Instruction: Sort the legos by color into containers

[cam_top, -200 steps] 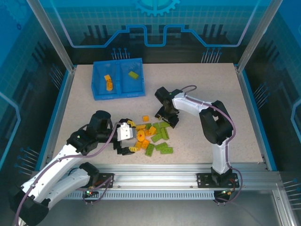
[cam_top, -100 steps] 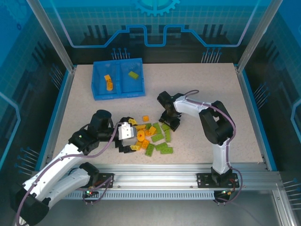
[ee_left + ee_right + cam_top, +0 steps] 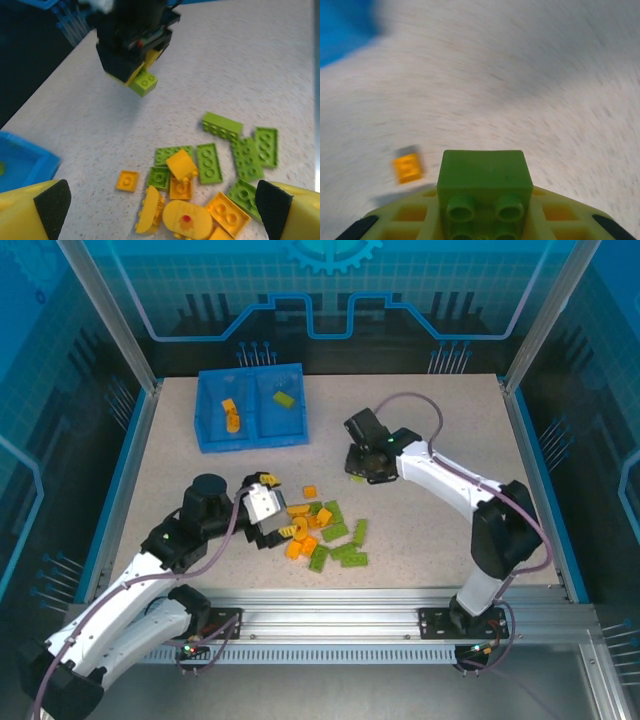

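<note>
Legos (image 3: 325,535), orange and green mixed, lie heaped on the table (image 3: 450,440) in the top view, well apart from the blue bin (image 3: 250,445). Its left compartment (image 3: 215,405) holds orange pieces (image 3: 230,415), its right compartment (image 3: 293,422) one green piece (image 3: 284,398). The right claw (image 3: 360,472) hangs between heap and bin; the left claw (image 3: 280,510) sits at the heap's edge.

Left wrist view: the left claw is spread wide and empty over the heap. The right claw is clenched on a green brick (image 3: 144,81), clear of the table.

Right wrist view adds the seating: the brick projects past the fingertips, studs toward the camera.

Judged risk: so shallow a hold may slip or twist in transit, or the brick may be released over the orange side.
</note>
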